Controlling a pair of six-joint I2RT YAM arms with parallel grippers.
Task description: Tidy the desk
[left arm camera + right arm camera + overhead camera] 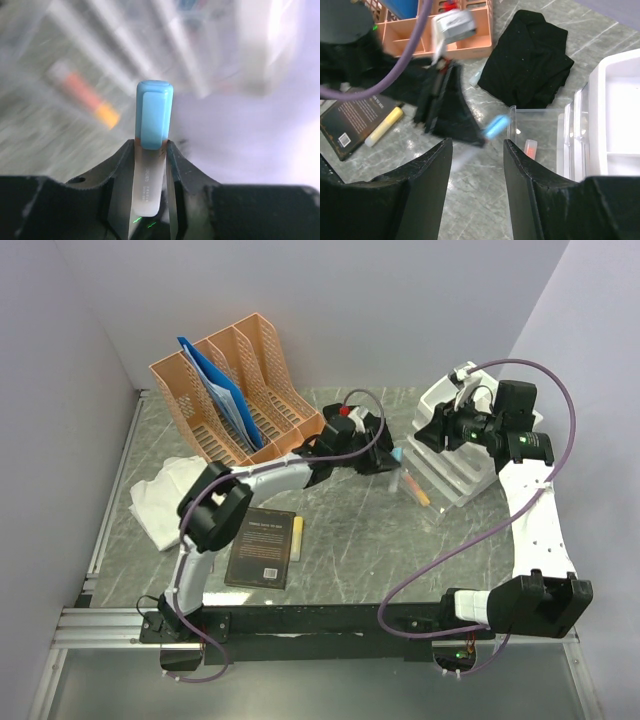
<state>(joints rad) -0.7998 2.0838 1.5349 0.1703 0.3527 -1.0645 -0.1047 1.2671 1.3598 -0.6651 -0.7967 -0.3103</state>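
Observation:
The grey-green marble desk (350, 550) carries everything. My left gripper (385, 455) is at the middle back, shut on a pen with a light blue cap (155, 115). The cap sticks out past the fingertips towards a clear open drawer tray (440, 502). An orange marker (415, 485) lies in that tray. My right gripper (425, 432) is open and empty above the tray, by the white drawer unit (455, 425). In the right wrist view the blue cap (496, 126) is just left of the tray's rim (540, 111).
An orange file rack (235, 385) with blue folders stands at the back left. A white cloth (165, 495) lies at the left. A black book (262, 547) has a yellow highlighter (297, 540) beside it. A black cloth (530, 55) lies behind the tray.

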